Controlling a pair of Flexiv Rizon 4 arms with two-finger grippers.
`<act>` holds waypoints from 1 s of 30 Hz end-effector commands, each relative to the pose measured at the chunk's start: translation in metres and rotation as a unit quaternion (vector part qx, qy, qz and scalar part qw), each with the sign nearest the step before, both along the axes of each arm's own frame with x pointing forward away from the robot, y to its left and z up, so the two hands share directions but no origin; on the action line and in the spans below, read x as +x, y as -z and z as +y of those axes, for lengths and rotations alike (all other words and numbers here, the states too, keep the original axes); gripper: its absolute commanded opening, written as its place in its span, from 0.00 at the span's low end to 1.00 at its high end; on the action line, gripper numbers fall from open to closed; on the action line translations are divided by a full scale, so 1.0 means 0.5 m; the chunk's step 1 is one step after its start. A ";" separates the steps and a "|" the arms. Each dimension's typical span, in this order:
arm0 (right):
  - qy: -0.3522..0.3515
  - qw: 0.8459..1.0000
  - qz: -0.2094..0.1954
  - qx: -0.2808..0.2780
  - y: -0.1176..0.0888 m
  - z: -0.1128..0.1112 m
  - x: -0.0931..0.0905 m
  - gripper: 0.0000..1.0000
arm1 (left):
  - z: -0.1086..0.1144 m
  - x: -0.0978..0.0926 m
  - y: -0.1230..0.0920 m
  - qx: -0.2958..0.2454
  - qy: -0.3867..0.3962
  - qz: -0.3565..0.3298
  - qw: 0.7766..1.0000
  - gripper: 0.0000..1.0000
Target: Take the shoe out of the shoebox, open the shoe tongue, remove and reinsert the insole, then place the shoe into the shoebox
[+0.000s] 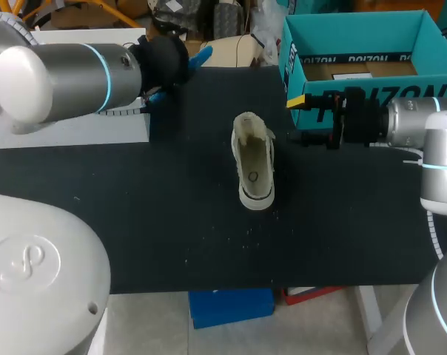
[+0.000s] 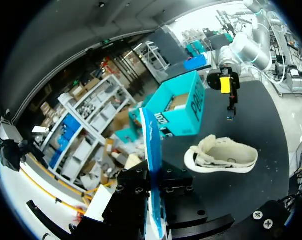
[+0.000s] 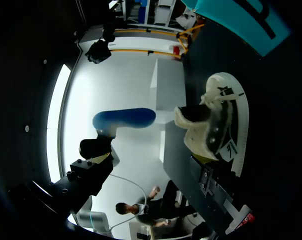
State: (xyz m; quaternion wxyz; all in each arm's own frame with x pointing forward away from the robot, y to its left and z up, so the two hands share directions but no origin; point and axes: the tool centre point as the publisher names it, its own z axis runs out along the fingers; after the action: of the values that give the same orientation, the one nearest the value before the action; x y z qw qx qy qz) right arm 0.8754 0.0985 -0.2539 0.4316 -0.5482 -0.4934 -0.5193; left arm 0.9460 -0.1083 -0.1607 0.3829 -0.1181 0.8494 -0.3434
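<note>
- The left gripper (image 1: 183, 59) has its fingers closed onto the blue insole (image 2: 152, 150), which stands on edge between them and sticks out past the tips.
- The white shoe (image 1: 254, 164) is out on the black table (image 1: 135, 214), opening upward. It sits well ahead of the left fingers and touches neither gripper.
- The right gripper (image 1: 301, 120) has its fingers spread apart with nothing between them. The tips point nearly level over the shoe, near it but with a gap.
- The teal shoebox (image 1: 357, 96) stands open just beside the right fingers, on the side away from me. One yellow fingertip (image 1: 295, 100) lines up with the box's near corner, but from here I can't tell whether it touches.
- From the right wrist, the shoe lies close ahead of the fingers, with the insole farther off beyond it.
</note>
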 end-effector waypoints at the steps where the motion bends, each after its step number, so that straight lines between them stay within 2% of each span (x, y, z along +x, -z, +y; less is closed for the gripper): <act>1: 0.001 1.000 0.000 0.000 0.001 0.002 0.000 1.00 | -0.007 0.047 -0.006 0.019 0.059 0.072 0.996 0.00; 6: 0.001 1.000 0.000 0.000 0.001 0.002 0.000 1.00 | 0.007 0.105 0.013 0.028 0.054 0.056 0.997 0.00; 11: 0.001 1.000 0.000 0.000 0.001 0.002 0.000 1.00 | 0.010 0.137 0.021 0.031 0.100 0.023 0.994 0.00; 13: 0.001 1.000 0.000 0.000 0.001 0.002 0.000 1.00 | 0.015 0.156 0.040 0.060 0.068 0.095 0.991 0.00; 14: 0.001 1.000 0.000 0.000 0.001 0.002 0.000 1.00 | 0.019 0.161 0.046 0.081 0.050 0.110 0.989 0.00; 15: 0.001 1.000 0.000 0.000 0.001 0.002 0.000 1.00 | 0.022 0.165 0.047 0.079 0.036 0.122 0.989 0.00; 22: 0.001 1.000 0.000 0.000 0.001 0.002 0.000 1.00 | 0.044 0.165 0.041 0.064 -0.104 0.194 0.973 0.00; 24: 0.001 1.000 0.000 0.000 0.001 0.002 0.000 1.00 | 0.054 0.163 0.037 0.053 -0.145 0.194 0.969 0.00; 30: 0.001 1.000 0.000 0.000 0.001 0.002 0.000 1.00 | 0.073 0.147 0.026 0.029 -0.185 0.165 0.968 0.00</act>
State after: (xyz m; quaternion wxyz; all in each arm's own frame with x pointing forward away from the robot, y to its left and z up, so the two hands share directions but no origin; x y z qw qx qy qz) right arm 0.8753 0.0985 -0.2538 0.4316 -0.5482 -0.4935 -0.5193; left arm 1.0292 -0.0790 -0.1863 0.2819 -0.2605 0.8875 -0.2549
